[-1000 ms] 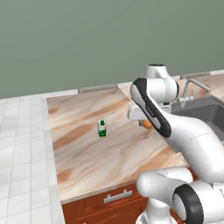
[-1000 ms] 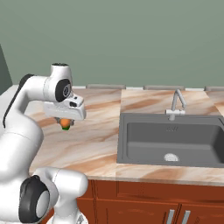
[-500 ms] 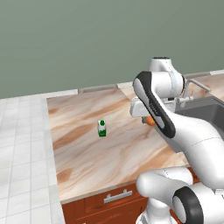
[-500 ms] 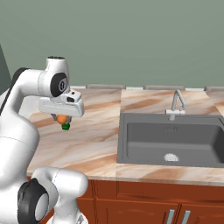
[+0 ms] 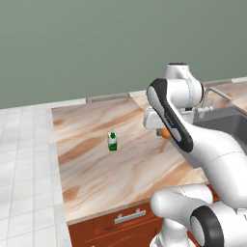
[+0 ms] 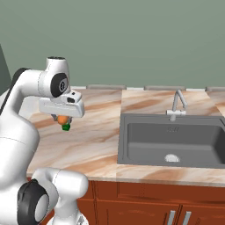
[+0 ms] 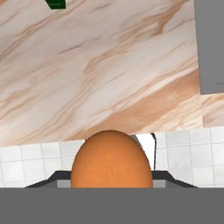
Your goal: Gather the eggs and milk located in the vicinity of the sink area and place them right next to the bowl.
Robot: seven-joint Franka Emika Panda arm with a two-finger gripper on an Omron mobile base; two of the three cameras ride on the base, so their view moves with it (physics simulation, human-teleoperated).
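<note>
Here the gripper (image 6: 64, 119) is closed on the egg (image 7: 111, 159), an orange-tan one that sits large and round at the bottom of the hand view. From the right base view the egg (image 6: 63, 119) hangs just under the white hand, held up in the air above the marble counter (image 6: 92, 140). In the left base view a sliver of the egg (image 5: 165, 133) peeks out beside the arm's forearm, over the counter (image 5: 96, 164) and near the left rim of the sink (image 5: 226, 123).

The milk carton (image 5: 112, 142) stands upright on the counter, well apart from the sink and to the left of the arm in the left base view. It is white with a green top and a green band; any printing on it is too small to read. In the right base view only its green base (image 6: 66, 127) shows, just below the held egg as seen from that side. In the hand view a dark green corner of the carton (image 7: 55, 4) cuts in at the top edge.

The sink (image 6: 169, 140) is a dark grey basin with a round drain, and a slim silver tap (image 6: 177, 103) rises behind it. Wooden cabinet fronts (image 6: 145, 204) with metal handles run under the counter. A pale tiled surface (image 5: 24, 173) lies to the left of the marble. No readable writing or brand mark shows anywhere.
</note>
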